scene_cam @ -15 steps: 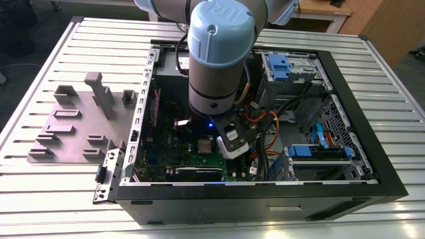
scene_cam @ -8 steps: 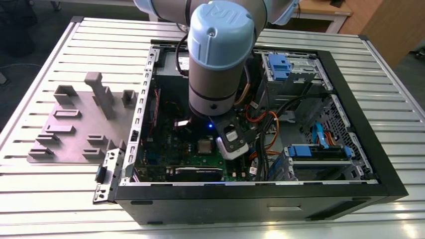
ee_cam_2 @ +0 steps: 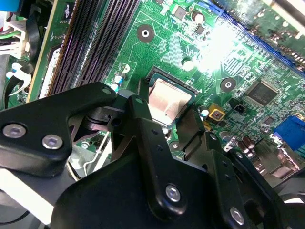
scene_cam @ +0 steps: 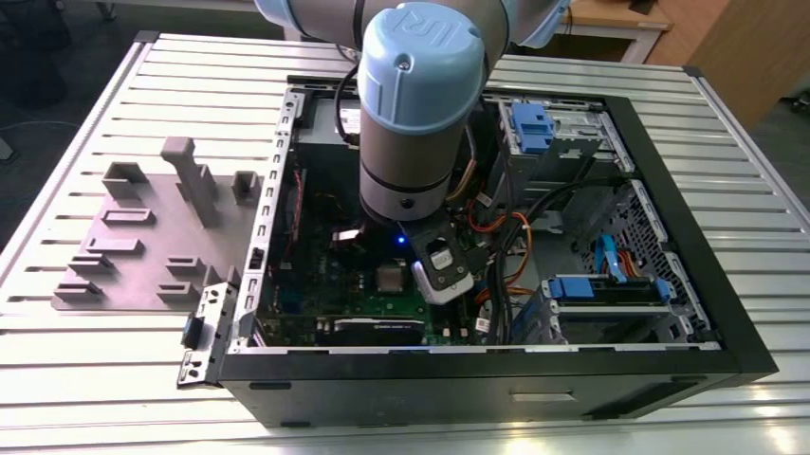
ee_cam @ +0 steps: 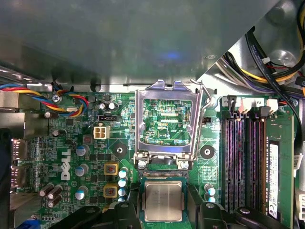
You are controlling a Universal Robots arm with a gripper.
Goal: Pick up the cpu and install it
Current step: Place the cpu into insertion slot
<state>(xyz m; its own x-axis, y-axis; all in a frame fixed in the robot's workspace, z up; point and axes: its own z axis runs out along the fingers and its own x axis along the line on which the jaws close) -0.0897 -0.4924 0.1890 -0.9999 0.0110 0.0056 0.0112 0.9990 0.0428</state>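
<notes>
cpu [ee_cam: 163, 201] lies inside the socket's black surround on the motherboard [ee_cam: 71, 143], right by the hinge of the flipped-open socket frame [ee_cam: 167, 119]. gripper [ee_cam_2: 166, 117] straddles it; we can't tell if the jaws pinch it or stand clear.

Risks, our read:
- cpu skewed or not fully seated: any push bends pins
- a crooked release drags it out
- cables [ee_cam: 274, 62] crowd the board edge and could snag the arm

Count: one cpu, one frame, two yellow square parts [ee_cam: 110, 168], one case [scene_cam: 500, 384].

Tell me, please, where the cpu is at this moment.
In the first wrist view the cpu is at the socket on the green motherboard, beside the hinge end of the open metal frame.
</notes>
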